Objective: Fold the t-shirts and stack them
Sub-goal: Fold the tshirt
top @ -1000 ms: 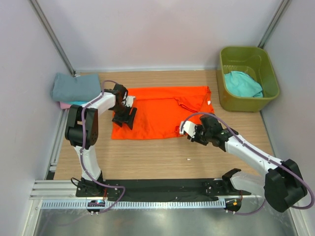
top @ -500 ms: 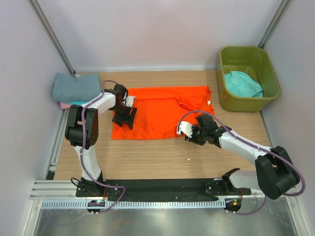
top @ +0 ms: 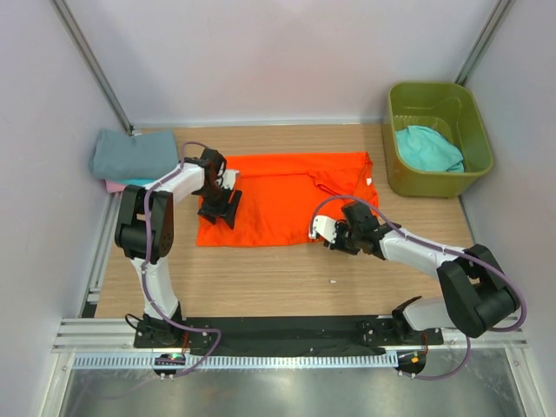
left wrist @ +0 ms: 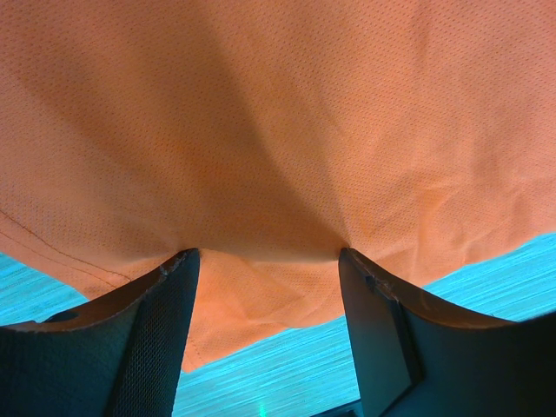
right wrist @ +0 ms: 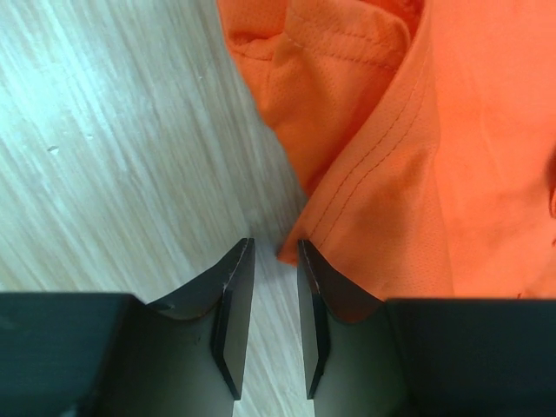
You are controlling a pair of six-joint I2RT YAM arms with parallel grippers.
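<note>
The bright orange mesh-knit t-shirt [top: 287, 195] [left wrist: 278, 130] [right wrist: 486, 174] lies spread across the middle of the pale wood-grain bench [top: 261, 278]. Its right side is rumpled and doubled over itself, so the sleeve there is hard to make out. A tiny white neck label [top: 371, 181] shows at that edge. Part of its left portion is hidden under the left gripper [top: 217, 208] [left wrist: 269, 256]. That gripper's dark jaws stand wide apart and released, their tips pressed into cloth that puckers between them.

The right gripper [top: 328, 234] [right wrist: 275, 248] sits at the shirt's lower right corner, all but clenched. A thin slit of bench shows between its jaws, and a stitched hem corner lies just off the tips, not clearly pinched.

At the far left rests a folded dusty grey-blue t-shirt [top: 132, 155] on a pink one [top: 115, 185], of which only an edge peeks out. At the far right, a crumpled teal t-shirt [top: 427, 149] lies in a rounded olive-green plastic tub [top: 434, 97].
</note>
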